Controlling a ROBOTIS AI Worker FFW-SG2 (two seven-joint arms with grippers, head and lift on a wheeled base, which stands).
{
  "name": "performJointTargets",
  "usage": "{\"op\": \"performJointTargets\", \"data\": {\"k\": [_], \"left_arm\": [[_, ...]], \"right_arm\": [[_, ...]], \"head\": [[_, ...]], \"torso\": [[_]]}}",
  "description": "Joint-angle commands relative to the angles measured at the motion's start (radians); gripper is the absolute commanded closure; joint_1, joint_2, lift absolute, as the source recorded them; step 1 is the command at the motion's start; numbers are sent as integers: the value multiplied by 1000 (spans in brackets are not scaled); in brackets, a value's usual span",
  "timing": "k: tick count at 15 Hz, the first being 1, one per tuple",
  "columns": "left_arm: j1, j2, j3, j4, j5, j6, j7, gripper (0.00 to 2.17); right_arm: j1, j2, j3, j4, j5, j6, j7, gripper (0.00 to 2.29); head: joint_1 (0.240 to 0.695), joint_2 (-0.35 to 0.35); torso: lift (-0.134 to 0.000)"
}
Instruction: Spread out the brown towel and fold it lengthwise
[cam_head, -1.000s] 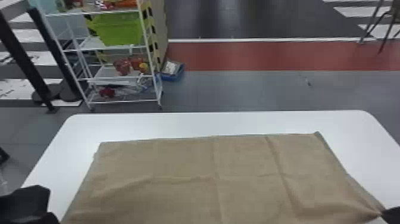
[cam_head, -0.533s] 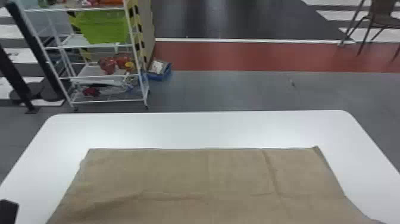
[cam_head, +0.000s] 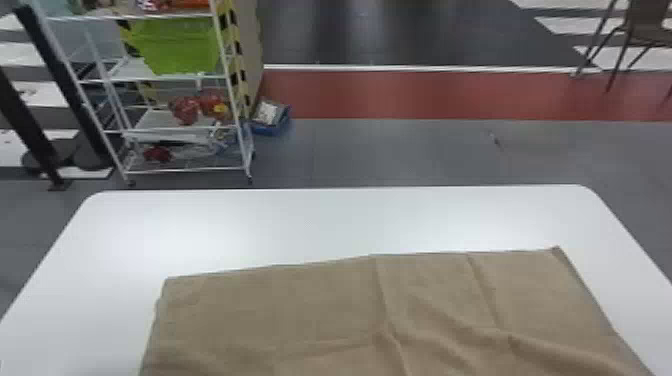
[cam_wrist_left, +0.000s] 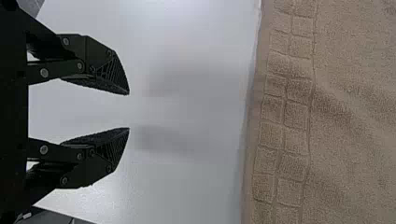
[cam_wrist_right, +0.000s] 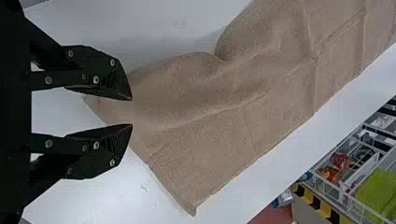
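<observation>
The brown towel (cam_head: 320, 310) lies spread on the white table, its far edge slanting and several creases running through its right half. In the left wrist view my left gripper (cam_wrist_left: 129, 111) is open over bare table, apart from the towel's edge with its stitched band (cam_wrist_left: 282, 130). My right gripper (cam_wrist_right: 132, 112) stands open in the right wrist view, with a narrow end of the towel (cam_wrist_right: 210, 98) between and beyond its fingers; whether they touch it I cannot tell.
Around the towel the white table (cam_head: 300, 220) shows at its far side and both sides. Beyond it on the floor stand a white wire shelf (cam_head: 175, 77) with a green bin (cam_head: 175, 47), black posts at the left and a chair (cam_head: 645, 25) at the far right.
Both arms have left the head view, where black parts showed at its lower corners. The right gripper was at the towel's right corner. The towel's left side has come nearer, and its right half is more wrinkled.
</observation>
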Motion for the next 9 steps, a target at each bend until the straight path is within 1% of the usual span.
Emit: {"op": "performJointTargets", "data": {"k": [1, 3, 4, 5, 6, 7, 8, 9], "left_arm": [[1, -1, 37, -24, 15, -3, -10, 26], [-3, -1, 52, -30, 30, -3, -10, 22], [-14, -4, 67, -35, 62, 0, -10, 29], [-45, -10, 93, -35, 125, 16, -10, 29], [-95, -24, 112, -30, 193, 37, -10, 29], [-132, -30, 116, -21, 247, 68, -10, 29], [-169, -30, 112, -5, 308, 135, -10, 26], [-207, -33, 89, 10, 339, 215, -10, 29]], "right_arm": [[2, 4, -21, -1, -33, -6, 5, 36], [14, 2, -42, 5, -33, -27, 5, 39], [13, 2, -59, 16, -67, -12, 5, 39], [-10, 2, -73, 22, -124, 71, 5, 63], [-59, 2, -85, 21, -157, 255, 5, 66], [-93, 4, -92, 17, -185, 350, 5, 70], [-118, 10, -93, 7, -200, 405, 5, 87], [-139, 29, -92, -10, -200, 418, 5, 90]], "head": [[695, 20], [695, 31], [695, 31], [695, 29], [695, 23], [695, -7], [695, -30], [695, -55]], "torso": [[-122], [-122], [-122], [-122], [-122], [-122], [-122], [-122]]}}
